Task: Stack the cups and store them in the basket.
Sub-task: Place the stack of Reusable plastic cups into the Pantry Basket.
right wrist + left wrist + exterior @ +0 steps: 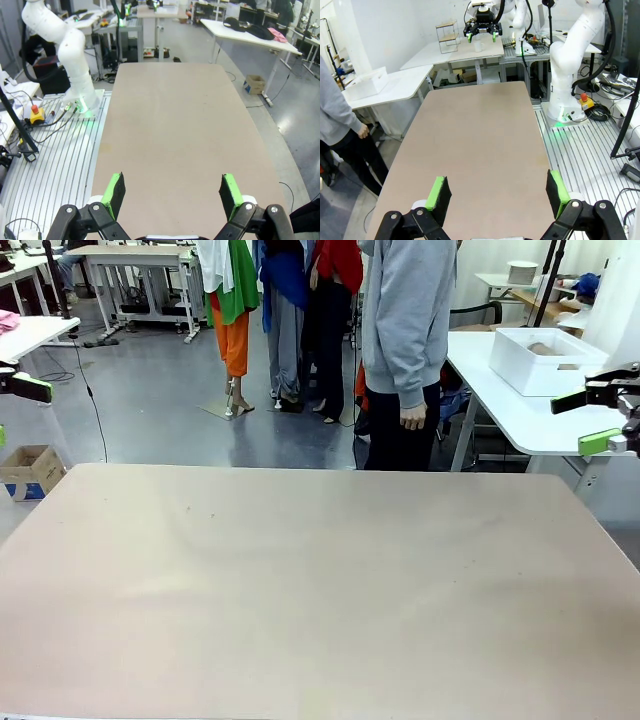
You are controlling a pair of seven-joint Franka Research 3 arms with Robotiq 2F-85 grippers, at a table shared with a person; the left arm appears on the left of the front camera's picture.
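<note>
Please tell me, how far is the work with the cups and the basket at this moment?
Done: nothing I can see. The basket stands on a side table, with something tan inside, too small to tell. In hand: nothing. The left gripper and right gripper hang open at the ends of the table, and the person's hand hangs down. Left: all the stacking and storing.

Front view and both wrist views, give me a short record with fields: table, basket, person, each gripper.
table: tan tabletop, bare surface in front of the arms
basket: white bin on a white side table behind, brown items inside, too small to tell
person: grey sweatshirt, standing at the far edge, hand hanging
left gripper: open, holding nothing
right gripper: open, holding nothing
</note>
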